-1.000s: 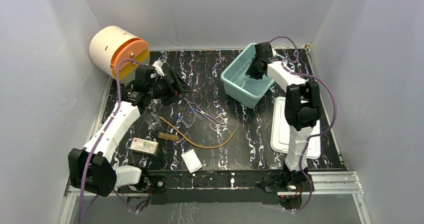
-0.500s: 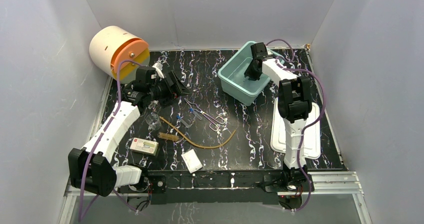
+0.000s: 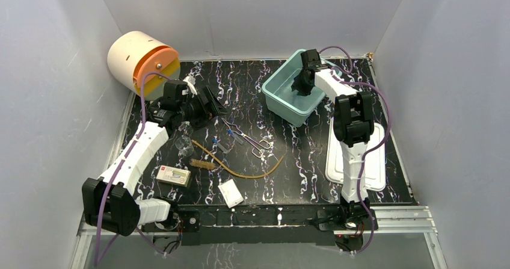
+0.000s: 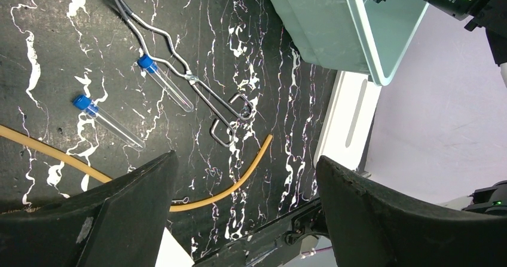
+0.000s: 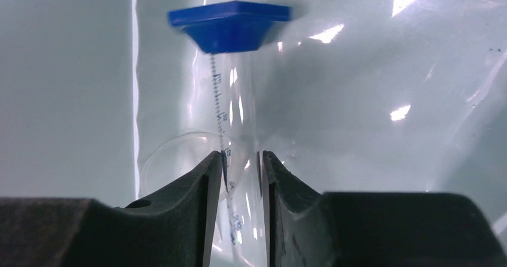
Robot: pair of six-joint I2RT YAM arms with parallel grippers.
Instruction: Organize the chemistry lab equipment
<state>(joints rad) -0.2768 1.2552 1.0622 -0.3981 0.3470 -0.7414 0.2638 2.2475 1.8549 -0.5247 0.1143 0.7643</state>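
The right gripper is opening to let go of a clear graduated cylinder down inside the teal tub. I'd say one piece is nearly stowed, while the tongs, test tubes, rubber tube and white packet lie loose out by the splayed left gripper. Since a second ago the right elbow has swung left and the tub sits a touch leftward; the left arm hasn't budged.
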